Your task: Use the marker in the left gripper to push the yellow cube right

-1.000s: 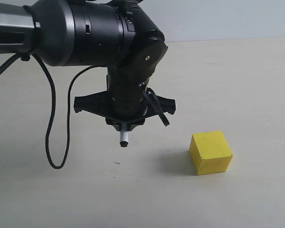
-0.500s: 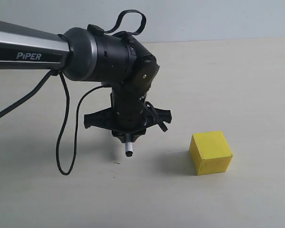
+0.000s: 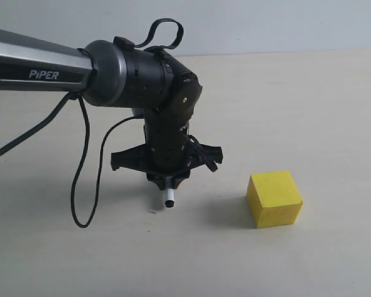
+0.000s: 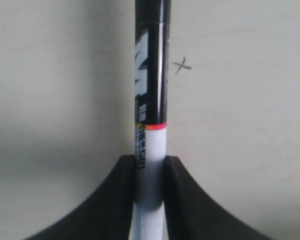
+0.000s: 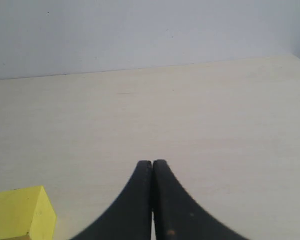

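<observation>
Yellow first: found the yellow cube point(image 3: 274, 198) sitting flat on the pale table point(image 3: 334, 111), out around 4 o'clock from the middle of the exterior view, with a soft shadow point(image 3: 226, 210) spilling off toward 9 o'clock. Spotted the left gripper point(image 3: 167, 179) at roughly 9 o'clock from the cube, pointed straight down under the thick dark grey arm point(image 3: 43, 67) with the PIPER lettering. Caught it pinching the marker point(image 3: 169, 198), with only the white end and black tip poking out toward 6 o'clock. Couldn't call touching or hovering for that tip over the table from this angle. Noticed a strip of bare table between tip and cube, so near but clearly apart. Checked the left wrist view too: black fingers point(image 4: 115, 200) clamped on the white barrel, thin red band just past them, then the black half beyond that. Made out a small pen-drawn X point(image 4: 182, 65) on the table beside the marker. Clocked a black cable point(image 3: 79, 185) looping down at about 9 o'clock from the left gripper. Found the right gripper point(image 5: 152, 167) pressed together and empty, with one corner of the cube just peeking into its wrist view.
</observation>
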